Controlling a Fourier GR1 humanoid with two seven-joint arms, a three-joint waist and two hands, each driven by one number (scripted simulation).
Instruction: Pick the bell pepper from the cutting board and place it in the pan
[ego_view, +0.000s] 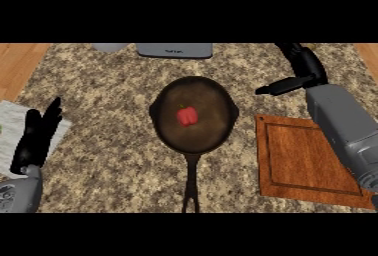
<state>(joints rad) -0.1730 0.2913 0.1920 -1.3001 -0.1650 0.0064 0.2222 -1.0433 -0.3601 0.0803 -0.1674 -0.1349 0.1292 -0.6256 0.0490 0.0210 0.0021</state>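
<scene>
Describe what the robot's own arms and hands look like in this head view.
Both arms end in plain light grey, smooth, boxy forearm casings. The left hand is matte black with slim jointed fingers on a grey forearm at the lower left. The right hand is the same black, on a bulkier-looking grey forearm at the right edge. No cables or markings show.

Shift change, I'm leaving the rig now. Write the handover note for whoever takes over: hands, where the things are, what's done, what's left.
Left hand: open, fingers up, resting at the view's left edge, holding nothing.
Right hand: raised over the counter beyond the cutting board, holding nothing; fingers look open.
Bell pepper: lying inside the pan, near its middle.
Cutting board: bare, right of the pan.
Done: pepper is in the pan.
Left: nothing but bringing the right arm back.
</scene>
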